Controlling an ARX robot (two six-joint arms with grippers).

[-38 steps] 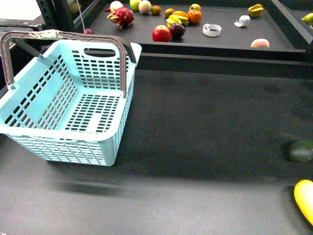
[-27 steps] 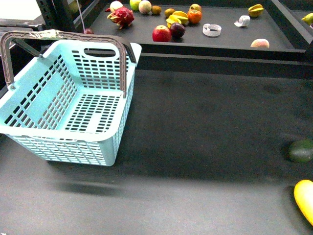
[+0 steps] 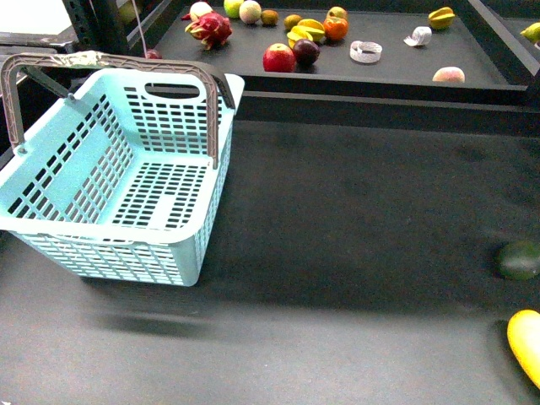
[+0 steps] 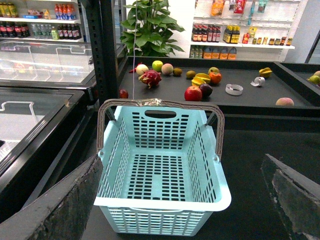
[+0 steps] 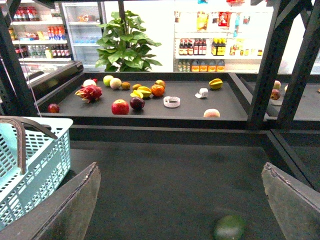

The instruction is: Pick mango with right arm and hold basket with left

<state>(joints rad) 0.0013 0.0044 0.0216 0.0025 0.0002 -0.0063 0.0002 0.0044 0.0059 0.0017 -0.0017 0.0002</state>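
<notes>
1. The dark table (image 3: 354,219) filled most of the front view and carried the basket and two loose fruits.
2. A raised dark shelf (image 3: 396,63) ran along its far side, with scattered fruit on it, among them a red apple (image 3: 278,57) and a pink dragon fruit (image 3: 209,28).
3. The basket (image 3: 110,245) stood on the left part of the table, near the shelf. Its grey-brown handles (image 3: 110,61) were swung up together over it.
4. The left gripper (image 4: 181,164) was spread wide with nothing between its fingers (image 4: 60,205). In the left wrist view the basket (image 4: 160,200) sat ahead of it, framed by the two fingers, and no contact with it could be seen.
5. The right gripper (image 5: 180,170) was likewise wide apart and held nothing. It faced bare table, with the basket (image 5: 35,165) off to one side.
6. The mango (image 3: 526,342) lay at the near right edge of the table, cut off by the frame and well apart from the basket.
7. A dark green fruit (image 3: 518,260) lay near the mango, a little farther from the robot. It also showed low in the right wrist view (image 5: 229,228).
</notes>
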